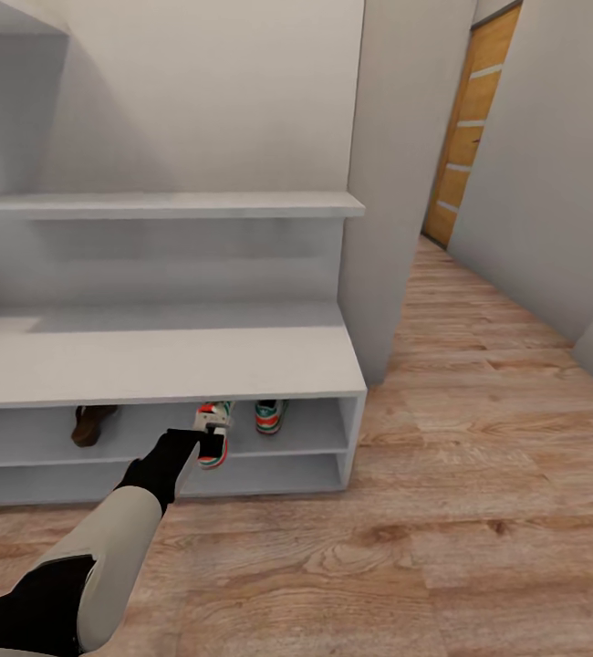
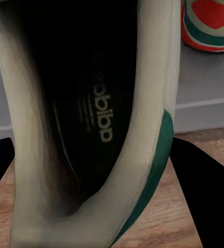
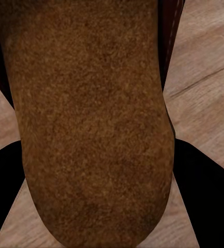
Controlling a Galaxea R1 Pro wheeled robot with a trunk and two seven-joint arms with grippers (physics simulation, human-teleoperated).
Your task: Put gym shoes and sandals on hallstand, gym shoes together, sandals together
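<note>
Left gripper (image 1: 207, 444): clamped on a sneaker (image 1: 213, 432) at the rack's (image 1: 150, 365) upper slot, beside its mate (image 1: 270, 415). Push it fully in, parallel. Right gripper: holds a sandal (image 3: 91, 124) above the floor (image 3: 205, 62).

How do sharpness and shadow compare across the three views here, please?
Head view: evenly lit and crisp, soft shadow under the hallstand top over the shelved gym shoe. Left wrist view: the held gym shoe is close and soft-edged, its inside nearly black. Right wrist view: the sandal footbed is grainy and blurred.
</note>
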